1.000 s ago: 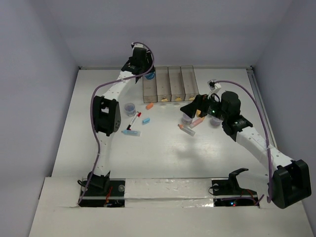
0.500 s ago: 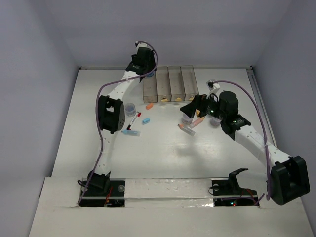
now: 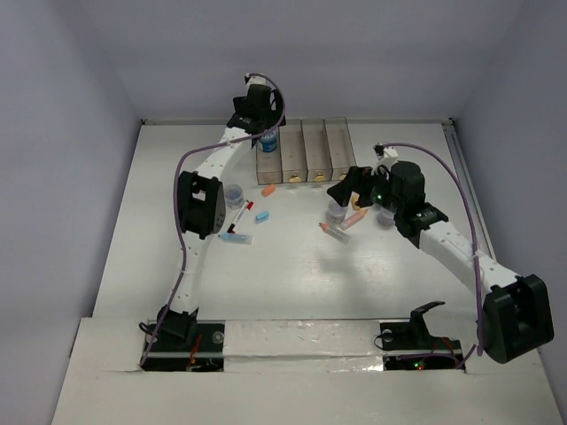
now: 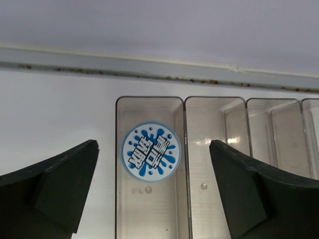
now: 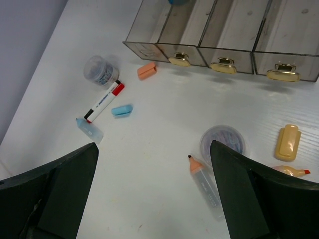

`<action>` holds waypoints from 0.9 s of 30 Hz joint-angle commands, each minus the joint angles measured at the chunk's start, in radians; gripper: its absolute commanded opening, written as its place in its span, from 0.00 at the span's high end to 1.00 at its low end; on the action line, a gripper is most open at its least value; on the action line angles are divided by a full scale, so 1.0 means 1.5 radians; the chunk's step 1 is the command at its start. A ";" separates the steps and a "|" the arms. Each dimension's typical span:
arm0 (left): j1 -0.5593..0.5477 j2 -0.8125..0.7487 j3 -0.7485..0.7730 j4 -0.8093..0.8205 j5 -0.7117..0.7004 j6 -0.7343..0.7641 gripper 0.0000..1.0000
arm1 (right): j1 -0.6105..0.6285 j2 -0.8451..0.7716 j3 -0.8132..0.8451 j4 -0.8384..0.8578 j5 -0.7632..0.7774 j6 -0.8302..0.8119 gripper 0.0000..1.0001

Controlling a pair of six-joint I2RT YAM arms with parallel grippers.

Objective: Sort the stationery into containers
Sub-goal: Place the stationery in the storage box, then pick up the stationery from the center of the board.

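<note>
The containers [image 3: 301, 150] [image 5: 234, 30] stand in a row at the back of the table. A blue-topped roll [image 4: 151, 151] [image 3: 268, 140] lies flat in the far end of the leftmost bin. My left gripper [image 4: 153, 144] [image 3: 265, 131] hovers open right above it, fingers apart on either side and touching nothing. My right gripper [image 5: 153, 145] [image 3: 344, 190] hangs open over bare table in front of the bins. Just to its right lie a greyish-purple round piece [image 5: 223, 142] and an orange-tipped stick [image 5: 204, 181]. A red-capped marker [image 5: 103, 101], a light-blue stick [image 5: 122, 110] and an orange stick [image 5: 147, 70] lie left of it.
Another purple round piece [image 5: 101, 70] stands near the marker, and a clear blue-tinted stick [image 5: 89, 128] lies below it. A yellow-orange cap [image 5: 288, 143] and one more purple piece [image 3: 385, 217] lie by the right arm. Tan knobs [image 5: 223, 65] face the arms.
My left gripper moved right over the leftmost bin and opened; the blue-topped roll it held now lies in that bin. The right arm barely shifted.
</note>
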 commanded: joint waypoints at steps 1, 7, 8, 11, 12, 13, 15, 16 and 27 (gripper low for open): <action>0.000 -0.025 0.037 0.036 0.011 0.003 0.04 | 0.004 -0.001 0.038 -0.006 0.058 -0.015 0.00; 0.000 -0.097 0.046 0.030 0.060 0.013 0.01 | 0.004 0.028 0.075 -0.059 0.224 -0.006 0.00; 0.000 -0.135 0.046 0.031 0.071 0.015 0.01 | -0.004 0.038 0.096 -0.081 0.257 -0.006 0.00; 0.000 -0.235 0.026 0.030 0.115 0.013 0.01 | -0.031 0.098 0.139 -0.129 0.330 -0.009 0.00; 0.000 -0.269 0.005 0.040 0.128 0.007 0.01 | -0.040 0.118 0.168 -0.140 0.349 -0.013 0.00; 0.000 -0.303 -0.023 0.047 0.141 0.004 0.01 | -0.051 0.139 0.186 -0.172 0.368 -0.014 0.00; -0.006 -0.426 -0.141 0.077 0.167 -0.010 0.01 | -0.084 0.195 0.210 -0.189 0.386 -0.018 0.00; -0.006 -0.468 -0.188 0.089 0.173 -0.015 0.01 | -0.094 0.211 0.223 -0.194 0.387 -0.017 0.00; -0.048 -0.910 -0.640 0.048 0.095 0.025 0.01 | -0.124 0.312 0.270 -0.265 0.450 -0.067 0.00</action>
